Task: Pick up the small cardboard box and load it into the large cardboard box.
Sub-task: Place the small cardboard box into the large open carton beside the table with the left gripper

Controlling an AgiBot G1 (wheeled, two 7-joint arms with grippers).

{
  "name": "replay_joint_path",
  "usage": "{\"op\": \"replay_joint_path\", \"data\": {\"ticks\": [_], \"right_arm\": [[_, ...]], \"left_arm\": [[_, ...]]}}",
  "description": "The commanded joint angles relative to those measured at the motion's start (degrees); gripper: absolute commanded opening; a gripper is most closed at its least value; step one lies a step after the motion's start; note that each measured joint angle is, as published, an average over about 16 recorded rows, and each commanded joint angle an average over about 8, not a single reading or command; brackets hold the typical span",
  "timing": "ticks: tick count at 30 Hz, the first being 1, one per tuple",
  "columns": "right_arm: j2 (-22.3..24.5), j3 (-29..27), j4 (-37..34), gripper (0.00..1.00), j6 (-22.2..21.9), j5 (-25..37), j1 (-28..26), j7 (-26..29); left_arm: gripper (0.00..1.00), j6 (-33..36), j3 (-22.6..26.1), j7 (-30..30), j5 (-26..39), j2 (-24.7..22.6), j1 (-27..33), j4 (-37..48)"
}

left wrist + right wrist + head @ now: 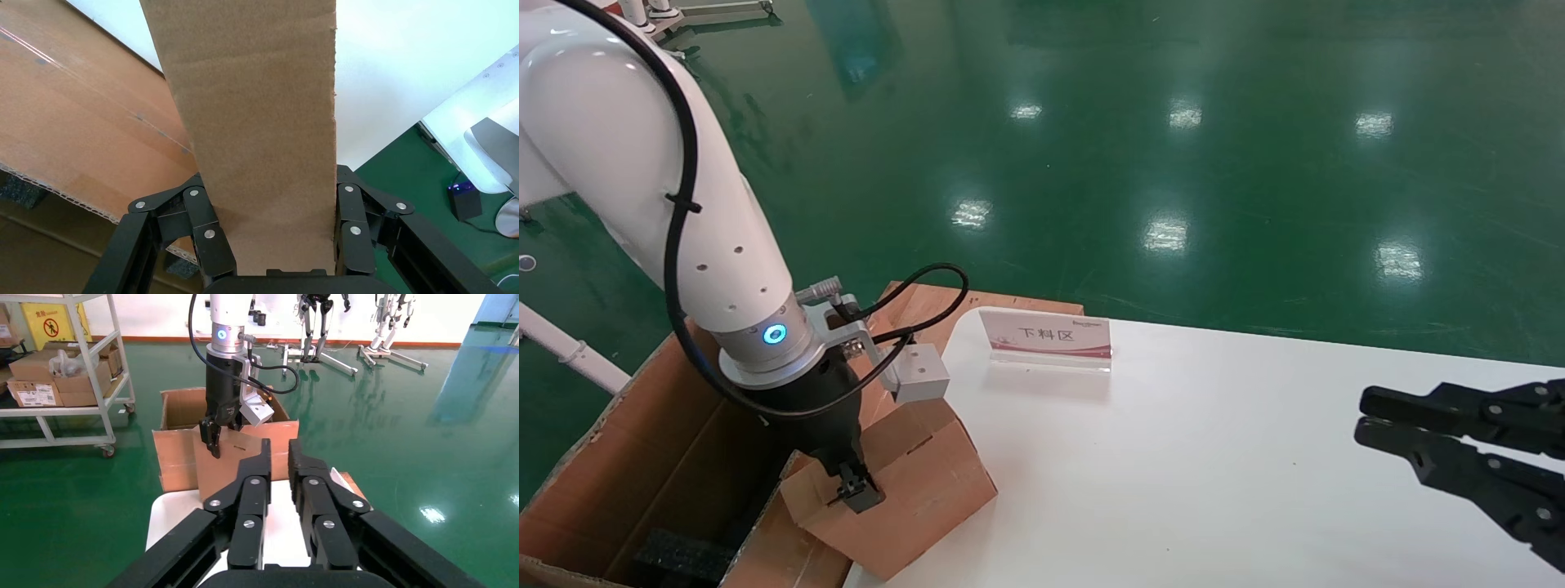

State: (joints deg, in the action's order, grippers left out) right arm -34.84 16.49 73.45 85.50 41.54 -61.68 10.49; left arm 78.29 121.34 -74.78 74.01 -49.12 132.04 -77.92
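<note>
The small cardboard box (928, 482) sits tilted at the white table's left edge, partly over the large cardboard box (641, 441), which stands open below the table on the left. My left gripper (854, 490) is shut on the small box's pale flap (257, 110), which fills the space between its fingers (211, 245). A black foam pad (682, 555) lies inside the large box. My right gripper (1361, 416) hovers over the table's right side, empty, its fingers nearly together. From the right wrist view I see the small box (226, 462) in front of the large box (174, 450).
A clear sign stand with red print (1046, 336) stands at the back of the white table (1214, 457). Green floor lies beyond. A shelf rack with cartons (61, 373) stands to the left of the large box in the right wrist view.
</note>
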Motion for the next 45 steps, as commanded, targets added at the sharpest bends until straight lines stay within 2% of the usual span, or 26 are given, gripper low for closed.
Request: {"op": "replay_joint_path", "data": {"ticks": [1, 5, 12, 21, 27, 30, 38, 45], "right_arm": [[0.00, 0.00, 0.00, 0.50, 0.00, 0.00, 0.00, 0.00], [0.00, 0.00, 0.00, 1.00, 0.00, 0.00, 0.00, 0.00], [0.00, 0.01, -0.03, 1.00, 0.00, 0.00, -0.01, -0.01], [0.00, 0.05, -0.05, 1.00, 0.01, -0.02, -0.03, -0.04], [0.01, 0.07, -0.05, 1.00, 0.00, -0.04, -0.04, -0.05], [0.02, 0.09, -0.05, 1.00, 0.00, -0.04, -0.04, -0.05], [0.03, 0.11, -0.06, 1.00, -0.01, -0.06, -0.05, -0.07], [0.04, 0.14, -0.06, 1.00, -0.02, -0.08, -0.06, -0.08]], "left_arm": [[0.00, 0.01, 0.01, 0.00, 0.01, -0.02, 0.00, 0.00], [0.00, 0.02, -0.01, 0.05, -0.03, -0.04, -0.03, 0.18], [0.00, 0.92, -1.11, 0.12, -1.09, 0.75, 2.63, 1.35], [0.00, 3.87, -6.26, 2.17, -7.17, 6.68, 12.70, 2.36], [0.00, 9.77, -7.20, 2.36, -6.86, 7.76, 20.60, 6.17], [0.00, 12.24, -5.04, 3.23, -5.84, 7.57, 23.90, 8.46], [0.00, 12.90, 5.99, 7.97, -4.16, 8.63, 32.10, 14.60], [0.00, 12.88, 8.33, 11.48, -4.57, 10.45, 34.45, 20.65]]}}
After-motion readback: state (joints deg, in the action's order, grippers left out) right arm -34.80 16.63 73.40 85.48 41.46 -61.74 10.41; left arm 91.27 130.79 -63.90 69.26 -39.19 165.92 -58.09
